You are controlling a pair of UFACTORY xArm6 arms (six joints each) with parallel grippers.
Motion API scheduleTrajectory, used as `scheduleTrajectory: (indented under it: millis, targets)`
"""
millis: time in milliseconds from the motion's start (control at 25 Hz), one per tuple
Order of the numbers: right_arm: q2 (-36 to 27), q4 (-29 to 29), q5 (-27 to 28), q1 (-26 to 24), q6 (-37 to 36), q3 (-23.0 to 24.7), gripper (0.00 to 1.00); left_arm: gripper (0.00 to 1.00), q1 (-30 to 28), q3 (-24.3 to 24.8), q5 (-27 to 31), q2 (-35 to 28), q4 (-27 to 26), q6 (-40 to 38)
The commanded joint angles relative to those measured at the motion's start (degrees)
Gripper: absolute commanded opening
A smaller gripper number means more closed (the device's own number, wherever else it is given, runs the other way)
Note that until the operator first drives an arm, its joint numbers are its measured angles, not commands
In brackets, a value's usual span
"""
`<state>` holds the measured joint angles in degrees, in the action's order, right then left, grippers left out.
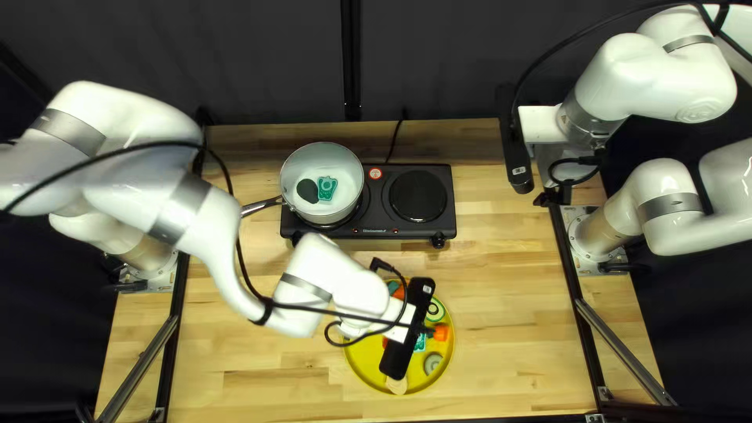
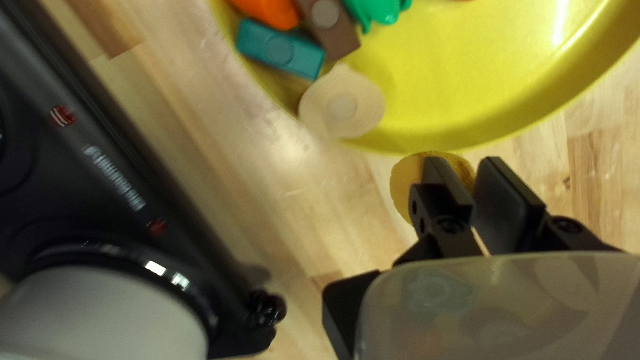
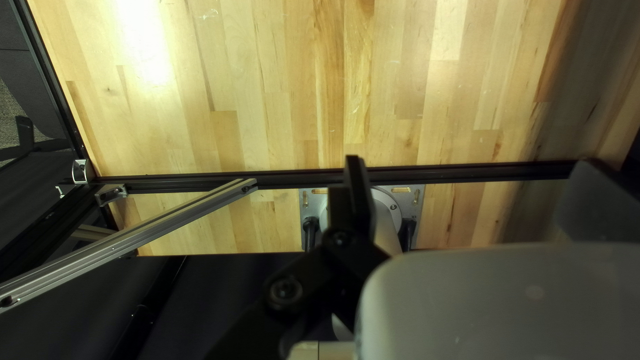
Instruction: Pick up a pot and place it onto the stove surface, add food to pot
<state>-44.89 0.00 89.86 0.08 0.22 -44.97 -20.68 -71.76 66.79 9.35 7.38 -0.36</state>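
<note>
My left gripper [image 1: 407,337] is over the yellow plate [image 1: 359,366] in the top left view, fingertips hidden. In the left wrist view my left gripper [image 2: 471,183] is shut on a yellow-brown food piece [image 2: 405,181], just outside the rim of the plate [image 2: 427,141]. A beige slice [image 2: 341,107], a teal piece [image 2: 280,50] and an orange piece [image 2: 270,10] lie on that plate. The pot [image 1: 335,160] stands on the stove's left burner, holding a teal piece [image 1: 327,188] and a dark piece [image 1: 307,190]. My right gripper [image 1: 542,197] hangs far right of the stove; in its wrist view the right gripper [image 3: 357,163] has nothing visible at its tip.
The black stove [image 1: 381,200] has a bare right burner [image 1: 417,196]. The pot's handle [image 1: 261,205] points left, close to my left arm. Black frame rails [image 3: 287,179] run along the table's sides, and a cable crosses my left arm.
</note>
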Motion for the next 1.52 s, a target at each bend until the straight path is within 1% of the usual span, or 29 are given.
scheduleTrajectory:
  millis: [40, 120, 320, 400, 480, 520, 560, 600, 720, 880, 1080, 1240, 1440, 1480, 1520]
  targets:
    - [0.0, 0.0, 0.0, 0.0, 0.0, 0.0, 1.0, 0.0, 1.03, -1.25, 4.97, -3.11, 0.88, 1.36]
    - [0.0, 0.0, 0.0, 0.0, 0.0, 0.0, 1.0, 0.0, 1.15, -2.39, 6.92, -3.62, 1.32, 1.69]
    - [0.0, 0.0, 0.0, 0.0, 0.0, 0.0, 1.0, 0.0, 2.61, -2.45, 10.99, -6.84, 2.55, 2.73]
    - [0.0, 0.0, 0.0, 0.0, 0.0, 0.0, 1.0, 0.0, 2.17, -3.52, 12.1, -6.4, 2.78, 2.36]
    - [0.0, 0.0, 0.0, 0.0, 0.0, 0.0, 1.0, 0.0, 1.89, -3.56, 11.13, -4.91, 2.57, 1.85]
    - [0.0, 0.0, 0.0, 0.0, 0.0, 0.0, 1.0, 0.09, 1.92, -2.55, 9.67, -4.35, 2.39, 1.54]
    - [0.0, 0.0, 0.0, 0.0, 0.0, 0.0, 1.0, 0.73, 1.95, -1.92, 8.83, -4.11, 2.25, 1.39]
    - [0.0, 0.0, 0.0, 0.0, 0.0, 0.0, 1.0, 1.0, 1.9, 0.62, 5.83, -3.86, 1.89, 0.87]
    - [0.0, 0.0, 0.0, 0.0, 0.0, 0.0, 1.0, 1.0, 0.08, 5.18, 0.01, -3.21, 1.02, -1.58]
    - [0.0, 0.0, 0.0, 0.0, 0.0, 0.0, 1.0, 1.0, -3.74, 10.56, -6.95, -2.21, -0.47, -6.69]
    - [0.0, 0.0, 0.0, 0.0, 0.0, 0.0, 1.0, 1.0, -6.7, 16.12, -11.83, -3.26, -1.72, -10.71]
    - [0.0, 0.0, 0.0, 0.0, 0.0, 0.0, 1.0, 1.0, -6.02, 21.2, -16.48, -4.29, -2.2, -10.0]
    - [0.0, 0.0, 0.0, 0.0, 0.0, 0.0, 1.0, 1.0, -2.66, 27.77, -26.1, -2.57, -2.3, -5.95]
    - [0.0, 0.0, 0.0, 0.0, 0.0, 0.0, 1.0, 1.0, -1.7, 29.56, -28.82, -2.26, -2.41, -5.04]
    - [0.0, 0.0, 0.0, 0.0, 0.0, 0.0, 1.0, 1.0, -1.24, 30.26, -29.98, -2.15, -2.59, -4.46]
